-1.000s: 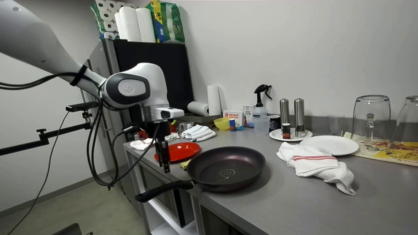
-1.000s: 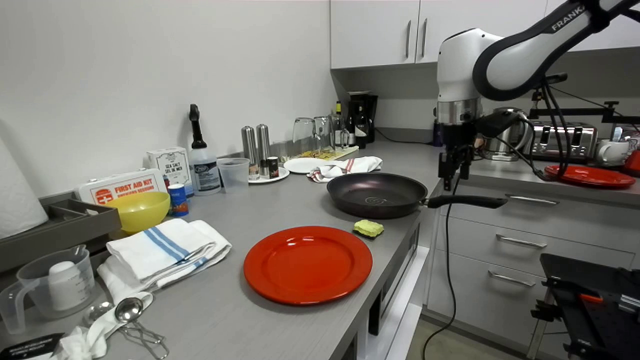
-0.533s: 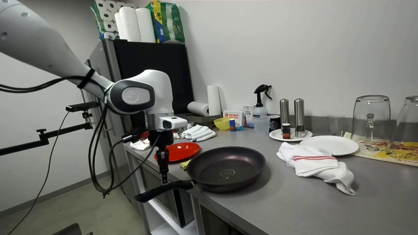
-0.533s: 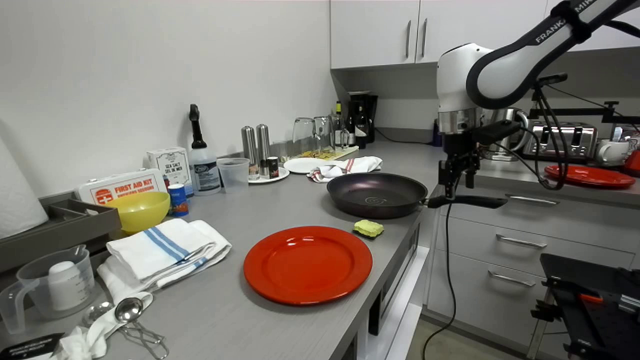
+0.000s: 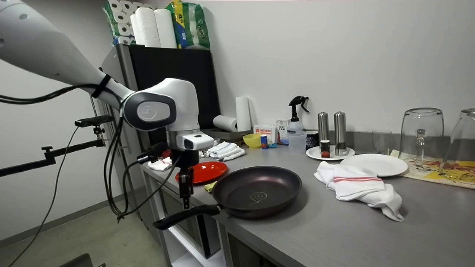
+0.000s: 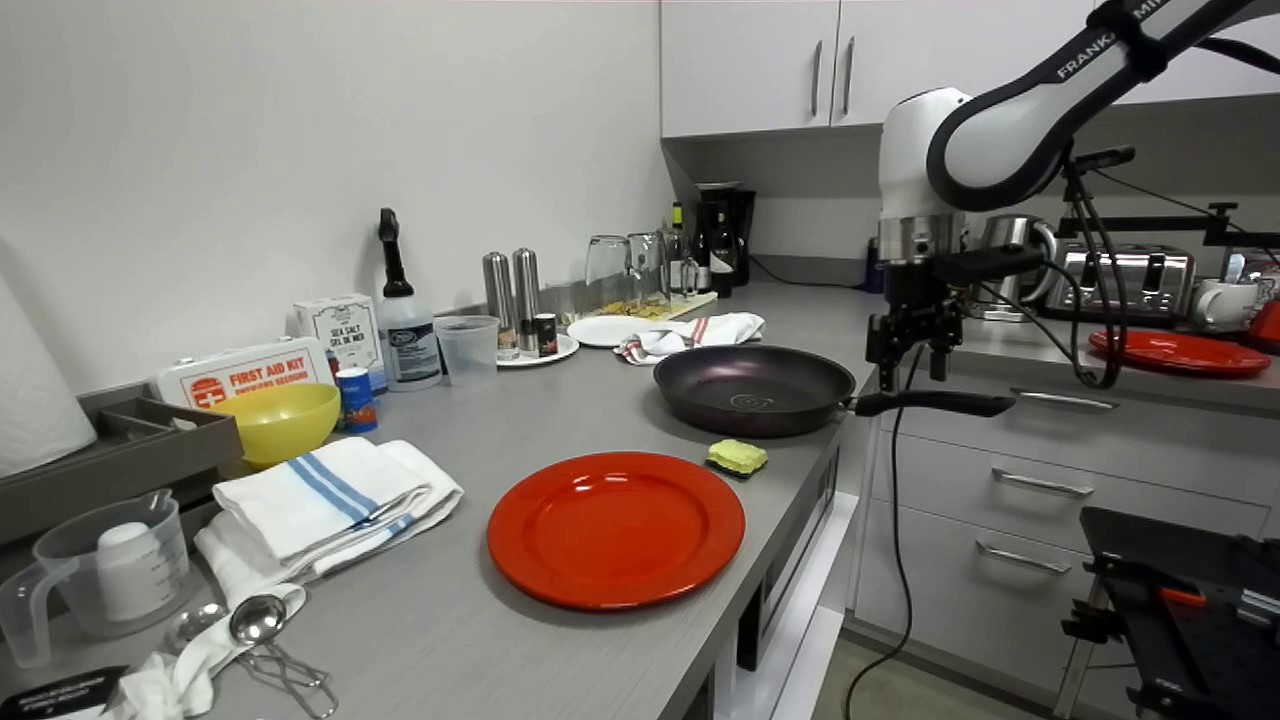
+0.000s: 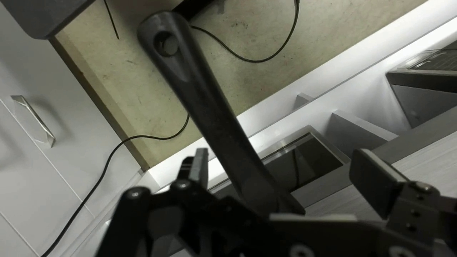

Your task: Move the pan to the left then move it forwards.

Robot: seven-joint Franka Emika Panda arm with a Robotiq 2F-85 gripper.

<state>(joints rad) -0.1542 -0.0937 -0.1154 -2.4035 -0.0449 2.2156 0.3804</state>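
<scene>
Dark pan [image 5: 276, 181], handle [image 6: 945, 402] past counter [image 5: 356, 237] edge; hand [image 6: 913, 380] wide above handle; counter stretches toward wall [image 5: 341, 66].

One pan [image 6: 755, 388], two red plates [image 6: 615, 530]

1. The white arm [image 5: 48, 52] slants down from high up, beyond the front edge of the desk [image 5: 352, 241], in both exterior views.
2. At the wrist joint [image 5: 154, 109], with its oval cover, the arm bends sharply; below the bend the metal wrist collar [image 6: 918, 238] hangs close to vertical.
3. The fingers [image 6: 881, 342] point downward just outside the front edge, seen against the desk's inner corner in an exterior view.
4. They are spread, a wide gap between the facing pads [image 7: 371, 182].
5. In the wrist view one finger overlaps the line of the front edge; its partner shows outside it.
</scene>
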